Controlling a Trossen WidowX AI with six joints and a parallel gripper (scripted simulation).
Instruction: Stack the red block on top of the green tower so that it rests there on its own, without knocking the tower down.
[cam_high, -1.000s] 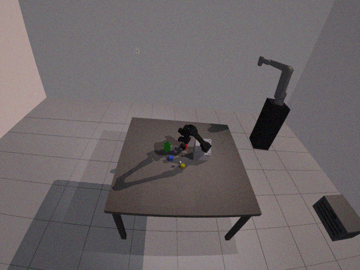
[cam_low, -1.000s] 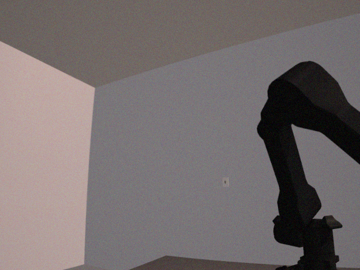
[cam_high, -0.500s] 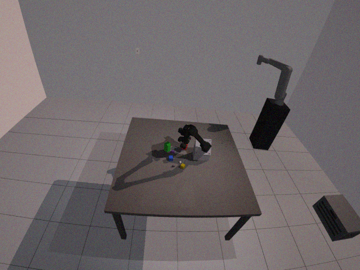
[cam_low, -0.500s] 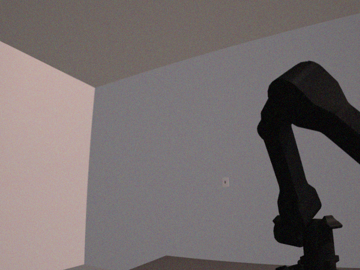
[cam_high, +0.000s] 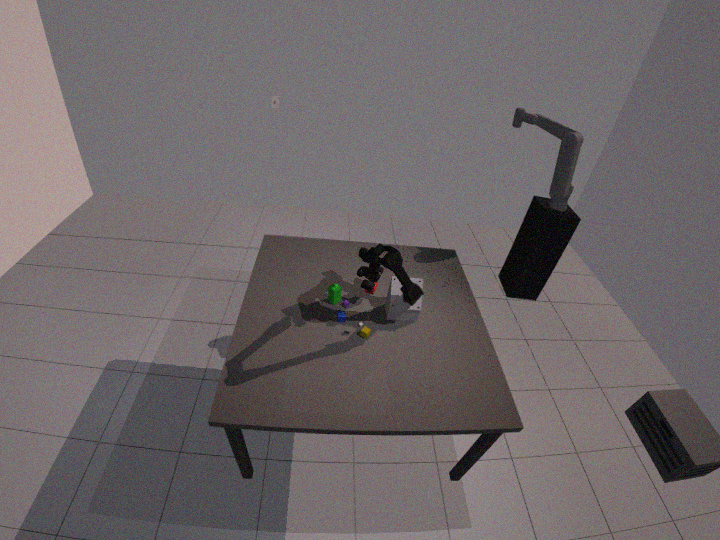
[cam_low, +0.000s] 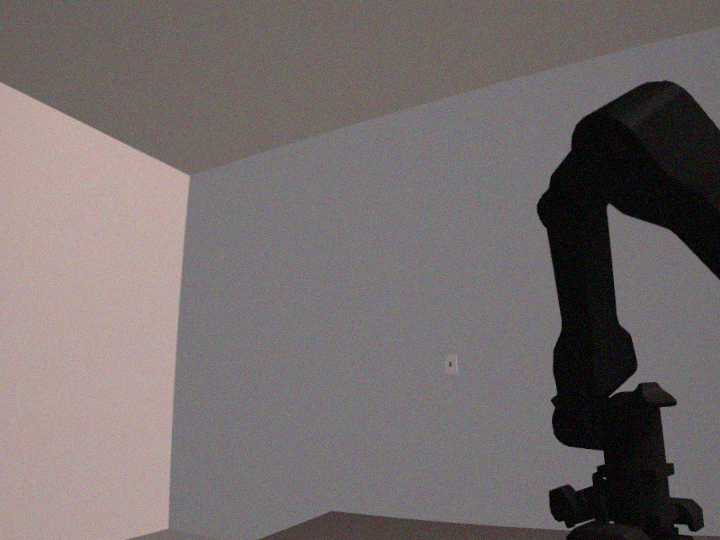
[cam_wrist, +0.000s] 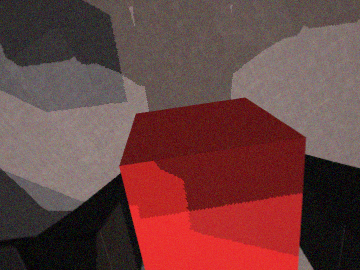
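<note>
Fingers of the gripper (cam_high: 369, 285) are closed on the red block (cam_wrist: 220, 190), which fills the near part of the wrist view, with a dark finger on each side of it. Whether the block has left the table (cam_high: 372, 383) I cannot tell for sure from these views. In the top view the block is a small red spot under the black arm (cam_high: 395, 268), near the middle of the table. To the left of it, apart from it, stands the green tower (cam_high: 334, 293), upright. Some small cubes lie in between and nearer: a purple one (cam_high: 345, 302) just beside the tower, a blue one (cam_high: 341, 315) and a yellow one (cam_high: 364, 331). Farther away, behind the table on the right, a second arm stands on a dark pedestal (cam_high: 537, 247). I think the risks are these: the block may turn or slip in the grip during the move if it is not held at its centre; the gripper or the block may hit the side of the tower if it comes too low; and an off-centre release may tip the block down.
</note>
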